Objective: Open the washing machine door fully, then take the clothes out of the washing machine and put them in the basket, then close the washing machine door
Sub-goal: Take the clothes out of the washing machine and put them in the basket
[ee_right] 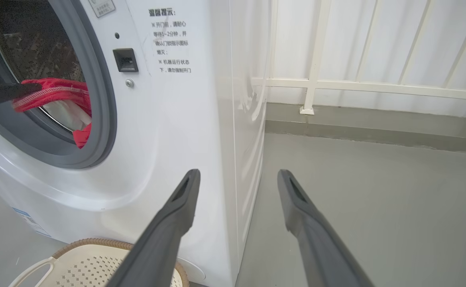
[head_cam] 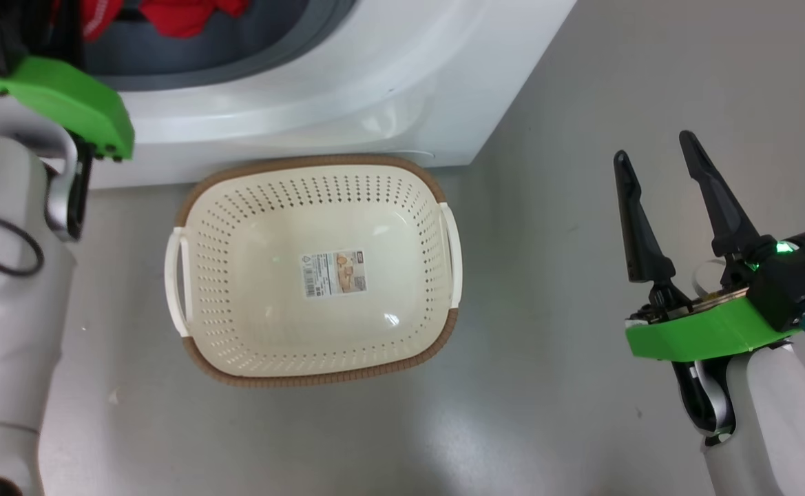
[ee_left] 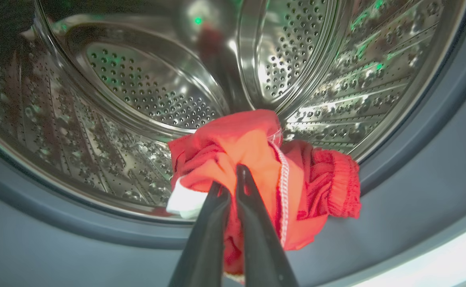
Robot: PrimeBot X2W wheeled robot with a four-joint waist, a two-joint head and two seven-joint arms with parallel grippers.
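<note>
Gasket [ee_left: 57,247] lip between clothes [ee_left: 252,151] and basket [head_cam: 251,303]

At the head view's left edge the pale left forearm [head_cam: 3,289] reaches upward, its left pincer [ee_left: 229,181] pressed together on the clothes [ee_left: 233,139]. The right pincer [head_cam: 654,148] hangs lower right, fingers spread wide, pointing up.

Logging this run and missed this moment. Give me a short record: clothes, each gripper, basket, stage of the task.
clothes: red bundle at the drum mouth, over the grey gasket
left gripper: shut on the clothes
right gripper: open, holding nothing, beside the washing machine
basket: on the floor before the machine, no clothes inside
stage: clothes gripped, not yet in the basket
</note>
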